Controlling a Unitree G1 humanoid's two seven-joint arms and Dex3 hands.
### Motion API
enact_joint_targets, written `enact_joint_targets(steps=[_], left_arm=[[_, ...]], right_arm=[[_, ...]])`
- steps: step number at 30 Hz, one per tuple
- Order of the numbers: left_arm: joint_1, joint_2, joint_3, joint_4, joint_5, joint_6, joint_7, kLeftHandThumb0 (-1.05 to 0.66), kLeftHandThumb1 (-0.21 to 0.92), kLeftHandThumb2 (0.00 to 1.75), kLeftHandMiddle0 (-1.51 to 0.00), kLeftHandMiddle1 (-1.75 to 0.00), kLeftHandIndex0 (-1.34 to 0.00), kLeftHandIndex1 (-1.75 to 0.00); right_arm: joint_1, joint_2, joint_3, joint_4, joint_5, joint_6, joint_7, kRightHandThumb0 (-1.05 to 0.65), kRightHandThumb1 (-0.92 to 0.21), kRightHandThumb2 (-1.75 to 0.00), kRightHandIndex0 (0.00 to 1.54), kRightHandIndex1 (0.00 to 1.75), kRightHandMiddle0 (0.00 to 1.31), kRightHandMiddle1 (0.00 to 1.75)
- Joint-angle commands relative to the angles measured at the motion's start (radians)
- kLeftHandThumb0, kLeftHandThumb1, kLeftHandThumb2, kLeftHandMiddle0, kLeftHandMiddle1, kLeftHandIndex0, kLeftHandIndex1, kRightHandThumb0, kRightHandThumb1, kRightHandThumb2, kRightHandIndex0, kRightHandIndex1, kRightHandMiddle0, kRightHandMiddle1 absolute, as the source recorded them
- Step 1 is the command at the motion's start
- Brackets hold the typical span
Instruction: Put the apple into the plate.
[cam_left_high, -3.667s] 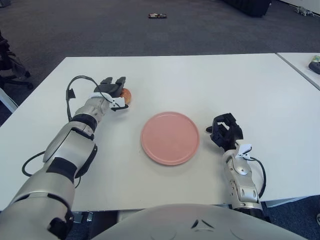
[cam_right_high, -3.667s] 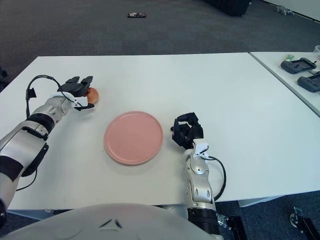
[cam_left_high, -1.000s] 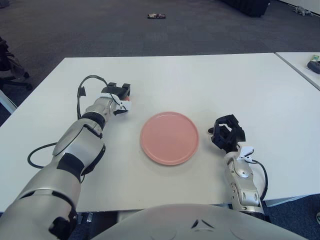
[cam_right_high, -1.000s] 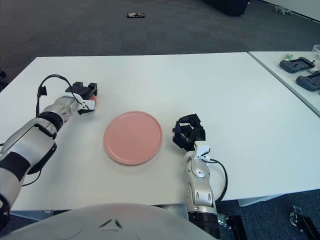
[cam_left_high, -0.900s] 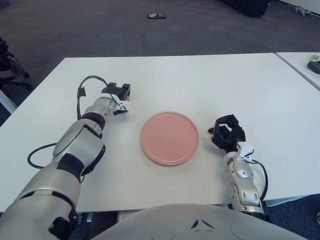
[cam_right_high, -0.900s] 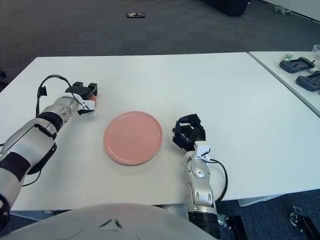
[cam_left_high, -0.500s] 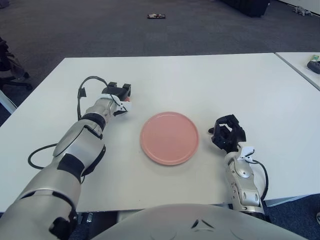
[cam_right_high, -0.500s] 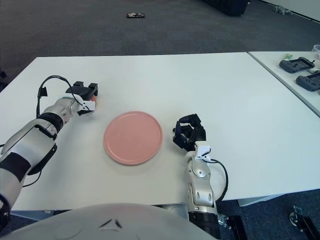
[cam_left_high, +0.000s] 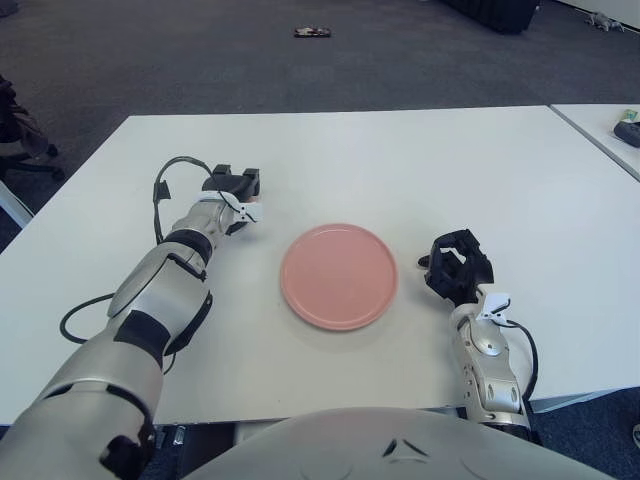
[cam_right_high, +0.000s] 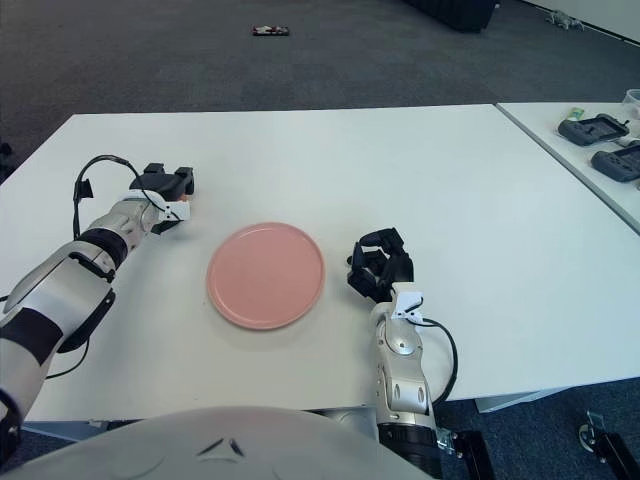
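The pink plate (cam_left_high: 339, 276) lies flat in the middle of the white table (cam_left_high: 400, 160). My left hand (cam_left_high: 236, 189) is stretched out to the left of and a little beyond the plate, about a hand's width from its rim. Its dark fingers are curled down over the apple, which they hide almost completely. My right hand (cam_left_high: 455, 270) shows just right of the plate, level with it, with its fingers curled and nothing in them.
A second table at the right carries black handheld devices (cam_right_high: 598, 130). A dark office chair (cam_left_high: 15, 130) stands off the table's left side. A small dark object (cam_left_high: 313, 32) lies on the carpet far behind.
Since 3.7 s ago my left hand's fingers have closed over the apple, which showed beside them then. Over the last second the hand barely shifts. The right hand stays put.
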Motion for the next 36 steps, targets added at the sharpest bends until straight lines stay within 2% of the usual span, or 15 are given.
enact_joint_targets(steps=[1,11,14,20,31,36], left_arm=[[0.041,-0.003,0.024,0.019,-0.024,0.005,0.0,0.0,-0.06,1.68,-0.97,-1.55,-0.65,-1.75],[0.039,-0.015,0.131,0.011,-0.141,-0.006,-0.092,0.0,-0.11,1.74,-0.99,-1.59,-0.69,-1.75],[0.042,-0.027,0.223,0.011,-0.237,0.003,-0.167,0.0,-0.11,1.75,-0.99,-1.6,-0.69,-1.75],[0.047,-0.044,0.355,0.004,-0.369,0.021,-0.238,0.0,-0.1,1.75,-0.97,-1.62,-0.69,-1.75],[0.053,-0.061,0.5,-0.005,-0.508,0.04,-0.316,0.0,-0.1,1.75,-0.96,-1.62,-0.69,-1.75],[0.053,-0.076,0.589,-0.015,-0.599,0.04,-0.355,0.0,-0.1,1.74,-0.97,-1.6,-0.7,-1.75]], right_arm=[[-0.004,0.002,0.0,-0.014,0.002,0.004,-0.001,-0.4,-0.59,-0.99,0.64,1.37,0.4,1.75],[-0.004,0.0,0.004,-0.014,-0.003,0.001,0.0,-0.4,-0.59,-0.98,0.65,1.35,0.39,1.75],[-0.004,0.001,0.003,-0.014,0.002,-0.002,0.002,-0.4,-0.59,-0.98,0.64,1.35,0.39,1.75],[-0.003,0.001,0.001,-0.008,0.007,-0.017,0.006,-0.4,-0.59,-0.98,0.65,1.35,0.39,1.75],[-0.005,0.0,-0.001,0.0,0.005,-0.032,0.011,-0.4,-0.59,-0.99,0.65,1.35,0.4,1.75],[-0.007,0.001,-0.002,0.001,0.004,-0.027,0.009,-0.4,-0.59,-0.99,0.65,1.35,0.4,1.75]])
